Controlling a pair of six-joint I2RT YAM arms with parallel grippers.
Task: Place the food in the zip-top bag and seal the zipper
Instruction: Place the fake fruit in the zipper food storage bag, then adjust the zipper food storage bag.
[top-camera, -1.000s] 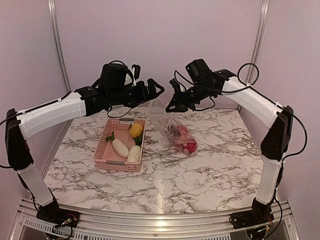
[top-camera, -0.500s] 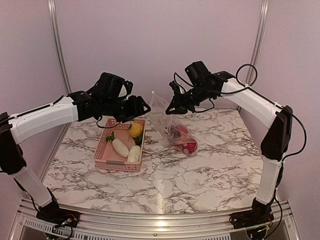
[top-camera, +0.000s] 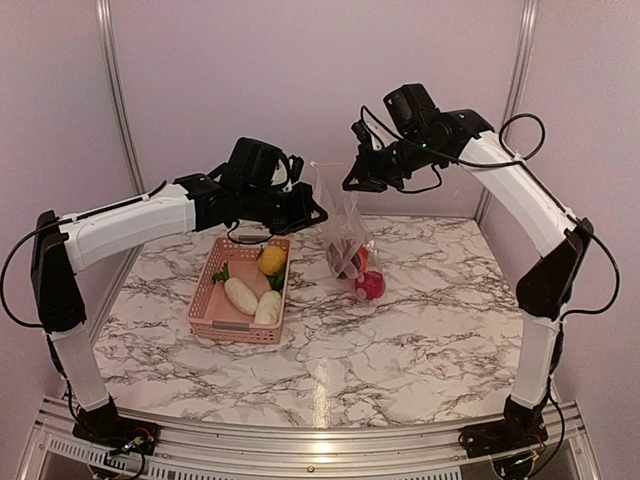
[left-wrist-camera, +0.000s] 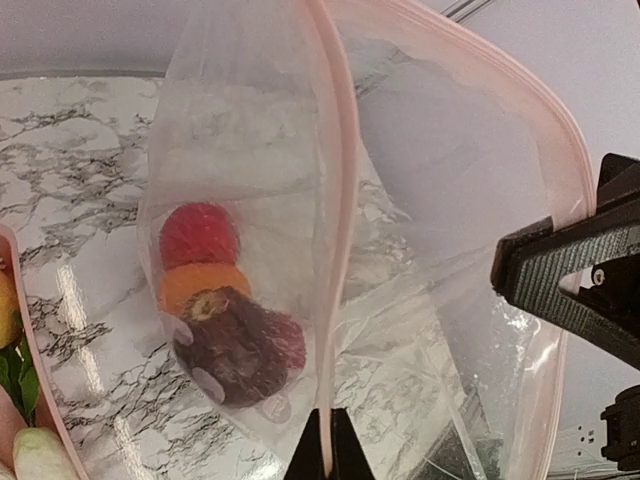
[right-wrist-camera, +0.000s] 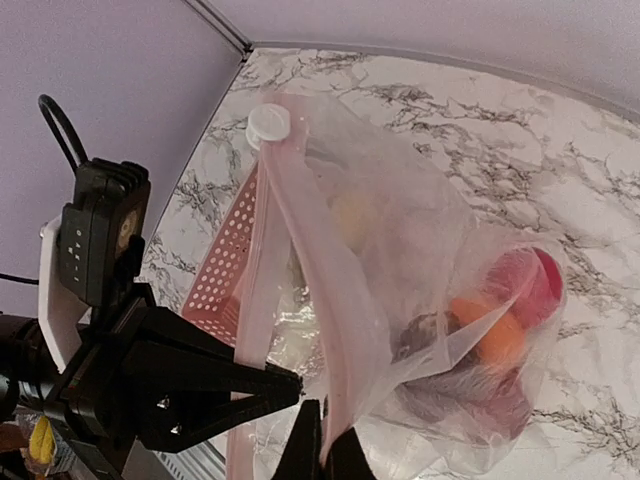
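Left gripper (top-camera: 318, 212) is pinched together on the pink-tinted zipper (left-wrist-camera: 343, 200) along one lip of the zip-top bag (top-camera: 345, 232). Its own wrist view shows the fingertips (left-wrist-camera: 345, 462) closed on that strip, which the top view is too small to settle. Higher and just to the right, the right gripper (top-camera: 351, 184) is likewise clamped on the strip. Both wrist views show this, its own with the zipper running up to a small white round piece (right-wrist-camera: 268, 123) at its end. The left wrist view looks into the open mouth, lips bowed apart, onto the food at the bottom: a red piece (left-wrist-camera: 198, 233), an orange piece (left-wrist-camera: 200, 283) and a dark purple piece (left-wrist-camera: 240, 345).

Left of the bag on the marble table (top-camera: 420, 340) stands the pink basket (top-camera: 232, 327), holding a yellow piece (top-camera: 271, 259) and two white oblong pieces (top-camera: 241, 295). From the right wrist the basket shows partly through the bag's film, and the left gripper blocks the lower left.

The bag hangs mouth up, its long axis near vertical and leaning toward the lower right in the top view. Its loaded bottom is at the table, but I cannot tell whether it touches.
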